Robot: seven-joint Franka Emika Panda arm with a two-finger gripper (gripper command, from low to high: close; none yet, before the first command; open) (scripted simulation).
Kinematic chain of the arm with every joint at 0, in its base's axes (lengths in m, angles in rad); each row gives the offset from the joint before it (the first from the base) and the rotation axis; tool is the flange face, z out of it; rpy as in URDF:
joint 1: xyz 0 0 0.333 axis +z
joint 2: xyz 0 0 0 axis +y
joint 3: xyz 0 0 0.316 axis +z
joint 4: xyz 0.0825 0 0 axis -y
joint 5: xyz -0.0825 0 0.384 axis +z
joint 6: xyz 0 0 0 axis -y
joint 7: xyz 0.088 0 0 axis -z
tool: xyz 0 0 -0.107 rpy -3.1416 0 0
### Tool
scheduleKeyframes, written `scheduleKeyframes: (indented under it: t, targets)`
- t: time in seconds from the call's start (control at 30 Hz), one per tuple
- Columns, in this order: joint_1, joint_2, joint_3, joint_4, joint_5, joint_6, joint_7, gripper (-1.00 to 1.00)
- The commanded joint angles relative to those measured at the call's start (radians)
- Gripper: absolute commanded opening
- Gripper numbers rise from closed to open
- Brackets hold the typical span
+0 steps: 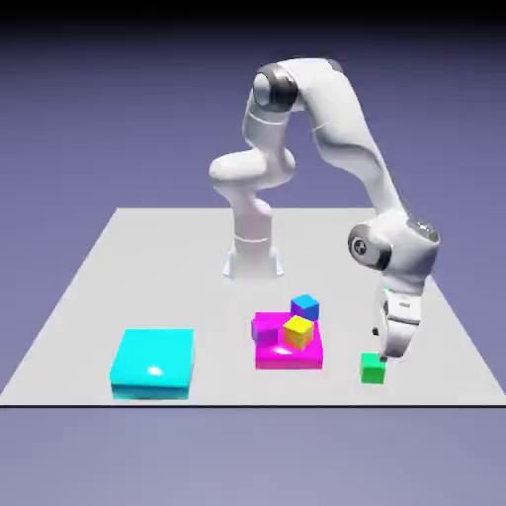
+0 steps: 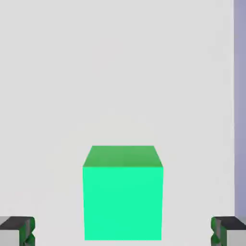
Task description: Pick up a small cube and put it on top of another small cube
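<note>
— Where is the small green cube [image 1: 373,369] found?

— It is seen resting on the grey worktop [image 1: 99,287], near the front edge at the exterior view's right, well apart from the flat cyan block [image 1: 152,365] at the left. In the hand view the cube [image 2: 122,194] is framed large, centred low between the two fingertips [image 2: 18,229].

— And how are the jaws held?

— They are spread wide (as wide as the hand view allows, one tip at each bottom corner), and nothing is gripped; clear gaps are left on both sides of the cube. The gripper [image 1: 391,354] is lowered just above and beside the cube.

— What else is laid out?

— A flat magenta block [image 1: 287,346] is placed mid-worktop, with a yellow cube [image 1: 297,332] set on it and a blue cube [image 1: 305,306] just behind.
</note>
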Motion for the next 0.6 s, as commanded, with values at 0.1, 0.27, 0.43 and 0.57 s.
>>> scheduleKeyframes:
  t: [0.1, 0.27, 0.43, 0.57]
  targets:
    - [0.003, 0.044, -0.01, 0.004, -0.011, 0.04, 0.009, -1.0]
    - [-0.02, -0.137, 0.011, -0.031, 0.036, -0.109, 0.0, -1.0]
    - [-0.104, -0.318, -0.068, -0.16, 0.086, -0.176, 0.145, -1.0]
    - [-0.171, -0.463, -0.131, -0.263, 0.127, -0.229, 0.261, -1.0]
